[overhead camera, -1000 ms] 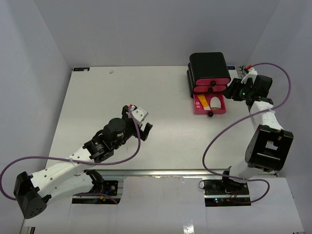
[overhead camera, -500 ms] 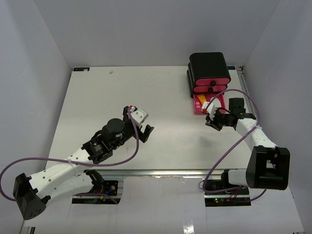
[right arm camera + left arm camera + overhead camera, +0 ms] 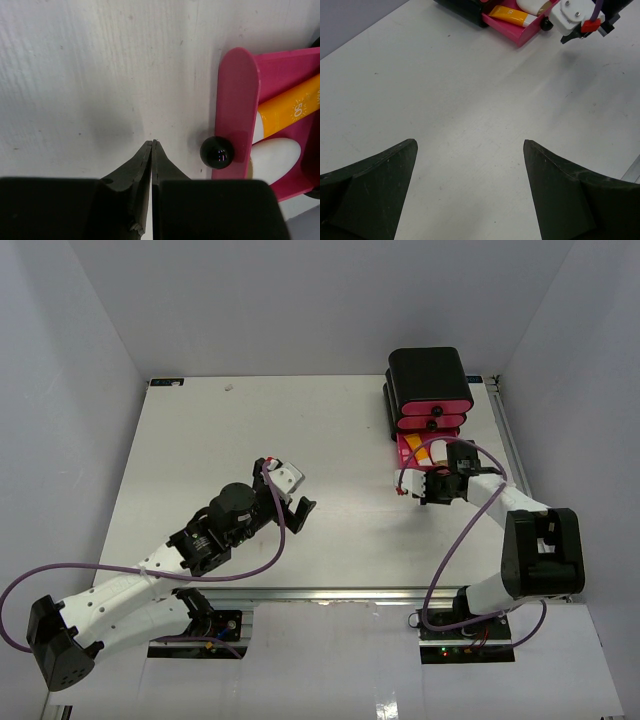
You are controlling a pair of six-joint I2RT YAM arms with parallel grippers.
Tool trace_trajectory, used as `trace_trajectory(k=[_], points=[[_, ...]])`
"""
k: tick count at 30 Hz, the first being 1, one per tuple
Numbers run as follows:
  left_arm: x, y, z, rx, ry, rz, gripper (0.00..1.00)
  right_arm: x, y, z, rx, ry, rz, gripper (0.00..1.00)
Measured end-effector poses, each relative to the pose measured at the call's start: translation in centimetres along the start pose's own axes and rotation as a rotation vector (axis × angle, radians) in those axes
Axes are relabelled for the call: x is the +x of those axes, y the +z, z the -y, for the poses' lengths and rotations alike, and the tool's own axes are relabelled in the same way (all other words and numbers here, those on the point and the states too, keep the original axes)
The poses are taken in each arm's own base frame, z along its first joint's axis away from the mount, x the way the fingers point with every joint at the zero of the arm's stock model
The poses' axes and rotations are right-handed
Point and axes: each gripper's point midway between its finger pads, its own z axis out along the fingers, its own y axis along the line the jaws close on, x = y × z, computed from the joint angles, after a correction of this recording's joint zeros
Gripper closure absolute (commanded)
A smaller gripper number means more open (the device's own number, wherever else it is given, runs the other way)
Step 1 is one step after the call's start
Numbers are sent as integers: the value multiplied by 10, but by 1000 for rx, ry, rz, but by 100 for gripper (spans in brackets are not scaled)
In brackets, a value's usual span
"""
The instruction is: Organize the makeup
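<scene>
The pink bottom drawer [image 3: 412,452] of the black box [image 3: 430,380] stands pulled open. In it lie an orange tube with a white cap [image 3: 290,112] and a beige-white oval piece [image 3: 277,160]; both also show in the left wrist view, the tube [image 3: 509,14] and the oval [image 3: 532,5]. My right gripper [image 3: 152,143] is shut and empty, low over the table just in front of the drawer's front panel [image 3: 237,105], left of its black knob [image 3: 217,152]. My left gripper [image 3: 469,145] is open and empty over bare table mid-left [image 3: 292,498]. The black-and-gold tubes and the cork cylinder are out of view.
Two shut pink drawers [image 3: 433,416] sit above the open one. The box stands at the table's far right, close to the right wall. A purple cable [image 3: 440,540] loops from the right arm over the table. The table's near edge rail [image 3: 330,592] runs in front.
My right arm has swung from beside the box on its right down and left to the front of the open drawer. The left arm has barely moved.
</scene>
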Motion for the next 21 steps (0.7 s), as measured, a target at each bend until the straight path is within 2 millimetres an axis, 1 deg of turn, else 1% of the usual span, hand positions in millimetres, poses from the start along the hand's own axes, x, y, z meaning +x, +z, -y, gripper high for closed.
trace_trajectory(k=[7,11,13,21], points=[[0,0,1,8,6,1,2,18,13,20,65,-55,-116,92],[0,0,2,13,7,1,2,31,21,27,89,-60,-171,90],[0,0,2,14,8,1,2,38,27,29,93,-57,-198,86],[0,0,2,15,12,1,2,48,32,58,198,-75,-260,67]])
